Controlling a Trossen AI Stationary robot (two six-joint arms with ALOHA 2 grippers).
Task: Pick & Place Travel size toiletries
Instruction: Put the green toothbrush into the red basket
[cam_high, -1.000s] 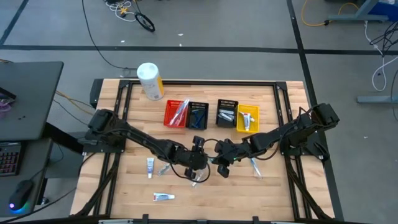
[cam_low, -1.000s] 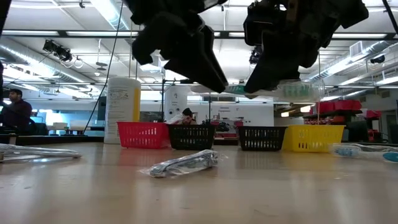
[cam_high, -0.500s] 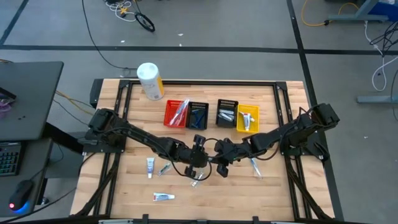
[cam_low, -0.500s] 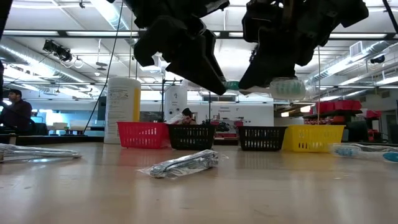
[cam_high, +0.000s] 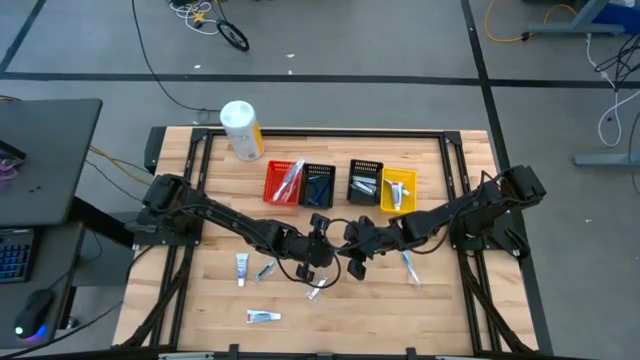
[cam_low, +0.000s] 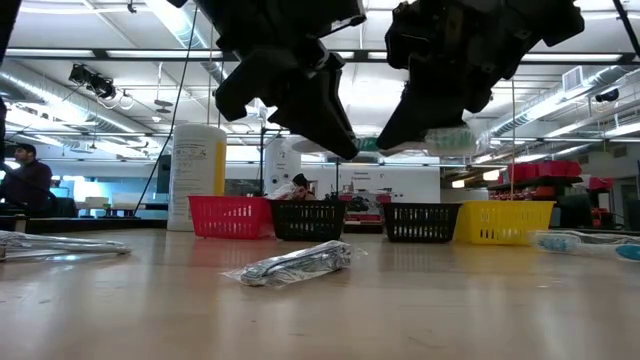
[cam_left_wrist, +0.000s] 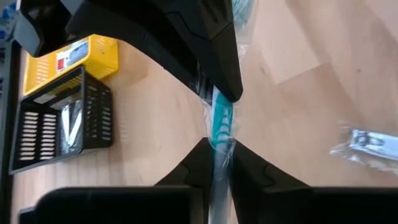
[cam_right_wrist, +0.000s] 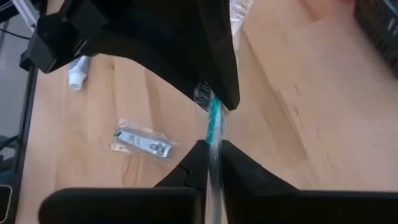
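I have both arms meeting over the middle of the wooden table (cam_high: 220, 300), each pincer pinched on the same item. From the left wrist view my left gripper (cam_left_wrist: 216, 148) is closed narrow on a teal-handled toothbrush in a clear wrapper (cam_left_wrist: 221, 121), and the other end of it runs up into the dark fingers of the opposite arm. The right wrist view mirrors that: my right gripper (cam_right_wrist: 210, 149) is closed tight on the wrapped toothbrush, which stretches away from my fingertips into the left arm's fingers.

In the low view both grippers hang well above the tabletop, with the toothbrush's wrapped head poking out beside the right one. Directly below them on the wood lies a wrapped nail clipper (cam_low: 295, 264). Beyond the grippers, toward the far edge, sit the red bin (cam_high: 283, 183), two black bins (cam_high: 318, 186) and the yellow bin (cam_high: 397, 190). To the left gripper's outer side a small white toothpaste tube (cam_high: 241, 266) lies flat, another nearer the front edge.
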